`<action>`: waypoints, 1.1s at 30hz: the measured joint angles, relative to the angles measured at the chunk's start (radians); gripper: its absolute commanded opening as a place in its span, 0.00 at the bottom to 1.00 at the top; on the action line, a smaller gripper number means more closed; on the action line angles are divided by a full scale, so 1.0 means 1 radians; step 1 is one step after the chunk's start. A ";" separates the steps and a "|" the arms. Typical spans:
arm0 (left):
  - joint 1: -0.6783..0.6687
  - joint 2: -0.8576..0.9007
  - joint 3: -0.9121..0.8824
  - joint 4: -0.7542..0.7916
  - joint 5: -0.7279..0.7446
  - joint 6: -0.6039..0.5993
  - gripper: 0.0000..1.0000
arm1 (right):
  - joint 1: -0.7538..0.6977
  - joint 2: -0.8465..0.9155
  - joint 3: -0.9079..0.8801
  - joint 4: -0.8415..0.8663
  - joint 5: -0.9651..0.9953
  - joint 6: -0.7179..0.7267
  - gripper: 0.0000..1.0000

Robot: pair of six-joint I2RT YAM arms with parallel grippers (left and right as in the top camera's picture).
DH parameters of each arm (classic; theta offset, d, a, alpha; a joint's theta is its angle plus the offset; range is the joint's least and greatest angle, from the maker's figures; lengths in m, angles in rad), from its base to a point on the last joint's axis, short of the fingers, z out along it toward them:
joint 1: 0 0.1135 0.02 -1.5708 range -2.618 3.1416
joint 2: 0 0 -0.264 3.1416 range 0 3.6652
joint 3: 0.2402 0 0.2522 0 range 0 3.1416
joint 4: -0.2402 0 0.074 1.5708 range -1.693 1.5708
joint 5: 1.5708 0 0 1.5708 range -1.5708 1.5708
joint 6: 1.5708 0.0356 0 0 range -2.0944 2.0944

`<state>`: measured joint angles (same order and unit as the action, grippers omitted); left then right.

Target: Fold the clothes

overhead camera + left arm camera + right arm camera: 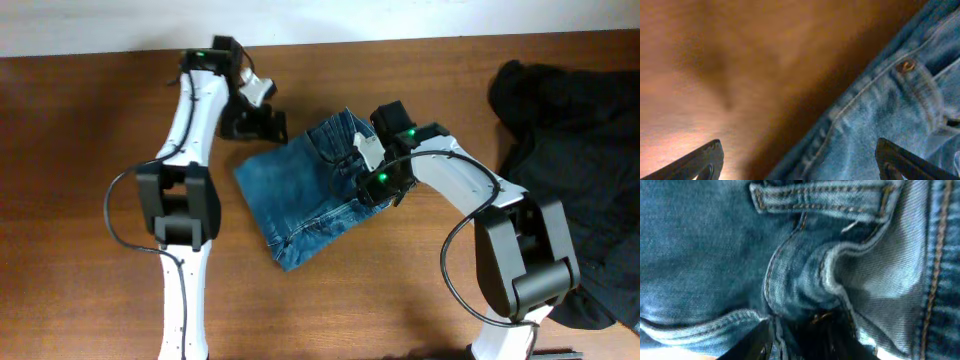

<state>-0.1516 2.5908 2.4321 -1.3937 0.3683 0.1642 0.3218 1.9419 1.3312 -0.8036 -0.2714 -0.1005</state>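
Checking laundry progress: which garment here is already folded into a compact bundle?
None yet; the blue denim jeans lie rumpled in the middle; the black cloth lies crumpled and spread out at the right.

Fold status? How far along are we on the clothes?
Done: nothing yet; the jeans lie rumpled mid-table. In hand: the right gripper looks pinched on a denim fold near the waistband; the left gripper hangs open at the jeans' edge, holding nothing. Left: the black garments sit crumpled at the right side, not yet folded.
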 measured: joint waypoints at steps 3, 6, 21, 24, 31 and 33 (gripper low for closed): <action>-0.031 0.030 0.000 -0.146 0.003 0.027 0.97 | 0.001 -0.002 -0.013 0.119 0.047 0.013 0.41; -0.054 0.052 0.000 -0.227 0.003 0.071 0.91 | 0.001 -0.002 -0.015 0.230 0.124 0.038 0.41; -0.055 0.056 0.001 -0.189 0.018 0.105 0.99 | 0.001 -0.002 -0.015 0.346 0.265 0.053 0.47; -0.056 0.050 0.008 -0.103 0.002 0.098 0.99 | 0.001 -0.002 -0.015 0.333 0.268 0.052 0.47; -0.053 0.051 0.010 -0.061 0.078 0.133 0.99 | 0.000 -0.002 -0.002 0.316 0.299 0.036 0.63; -0.053 0.051 0.010 -0.061 0.097 0.144 0.99 | -0.001 -0.002 0.062 0.240 0.308 0.021 0.66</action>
<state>-0.2047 2.6423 2.4424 -1.4544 0.4648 0.3080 0.3210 1.9400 1.3930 -0.5632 0.0364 -0.0795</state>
